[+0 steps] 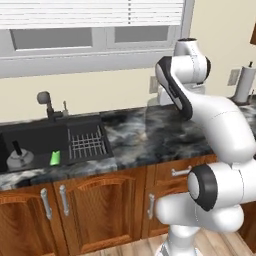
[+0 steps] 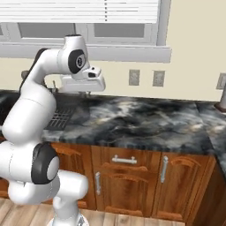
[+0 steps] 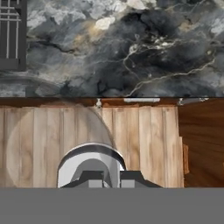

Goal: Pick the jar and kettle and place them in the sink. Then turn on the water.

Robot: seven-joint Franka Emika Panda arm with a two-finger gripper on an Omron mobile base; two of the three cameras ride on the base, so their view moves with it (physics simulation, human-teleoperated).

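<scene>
One kettle (image 1: pixel 19 158) sits inside the sink (image 1: pixel 30 135), seen from the left.

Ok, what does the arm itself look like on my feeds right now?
The arm has glossy white, rounded tubular links with dark grey to black rings and caps at the joints. A white hand block carries the pincer, whose two small fingertips are dark. No cables or markings are visible.

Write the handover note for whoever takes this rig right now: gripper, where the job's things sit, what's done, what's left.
Gripper: open, empty, held above the marble counter right of the sink.
Kettle: already in the sink, on the left side of the basin.
A small green item also lies in the basin beside the wire rack; cannot tell whether it is the jar.
Faucet: no stream visible, water off.
Left: confirm the jar, then turn on the water.
</scene>
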